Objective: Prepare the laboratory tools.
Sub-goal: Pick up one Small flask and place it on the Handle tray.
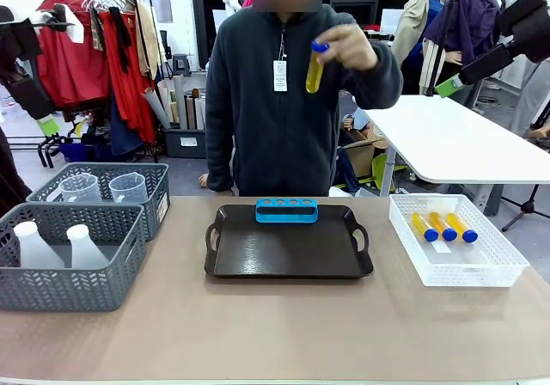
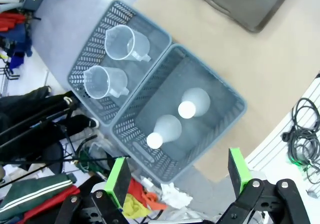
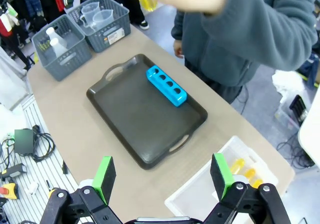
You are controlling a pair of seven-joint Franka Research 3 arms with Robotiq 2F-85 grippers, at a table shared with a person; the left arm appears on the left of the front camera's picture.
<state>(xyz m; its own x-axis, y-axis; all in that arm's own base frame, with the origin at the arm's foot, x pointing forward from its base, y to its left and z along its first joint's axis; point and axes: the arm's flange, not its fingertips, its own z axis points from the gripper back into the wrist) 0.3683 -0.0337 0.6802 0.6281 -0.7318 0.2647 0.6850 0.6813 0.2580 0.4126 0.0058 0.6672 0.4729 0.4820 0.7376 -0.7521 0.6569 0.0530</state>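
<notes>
Held tube: one blue-capped tube [image 1: 315, 67] of amber liquid is held upright in the person's hand [image 1: 348, 45], above the table's far edge and well apart from the rack.
Spare tubes: three more tubes [image 1: 438, 227] are laid side by side, caps toward the near edge, in the white perforated basket [image 1: 455, 273] at the table's [image 1: 275, 333] right edge.
Tube handling: judged light, stiff, smooth-walled and slippery, possibly breakable. Best taken across the barrel below the cap and kept cap-up.
Tube rack: the blue four-hole rack [image 1: 286, 210] is set at the far edge of the dark tray [image 1: 288, 256], mid-table. All holes are empty.
Flasks: two translucent white conical flasks [image 1: 36, 246] are stood upright in the near grey basket [image 1: 69, 295] at the left edge. Judged light and empty; to be gripped at the neck.
Beakers: two clear handled measuring beakers [image 1: 82, 187] are stood upright in the far grey basket [image 1: 159, 187], which touches the near one. The thin wall is judged to flex, so the handle side is preferred.
Left gripper [image 2: 177, 176]: jaws spread fully, nothing held, hung above the flask basket.
Right gripper [image 3: 162, 176]: jaws spread wide, nothing held, hung high at the table's right side, by the tray and the white basket.
</notes>
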